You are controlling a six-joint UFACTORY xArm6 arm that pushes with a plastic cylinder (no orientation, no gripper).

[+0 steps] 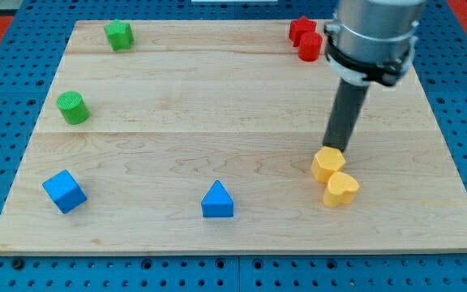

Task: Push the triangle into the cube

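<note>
The blue triangle [217,200] lies on the wooden board near the view's bottom, at the middle. The blue cube [63,191] lies near the view's bottom left, well apart from the triangle. My tip [334,149] is at the view's right, far from both blue blocks, touching the top edge of a yellow block [327,165].
A second yellow block, heart-shaped [341,189], lies against the first on its lower right. Two red blocks [306,38] sit together at the view's top right. A green block [119,35] is at the top left and a green cylinder [73,108] at the left.
</note>
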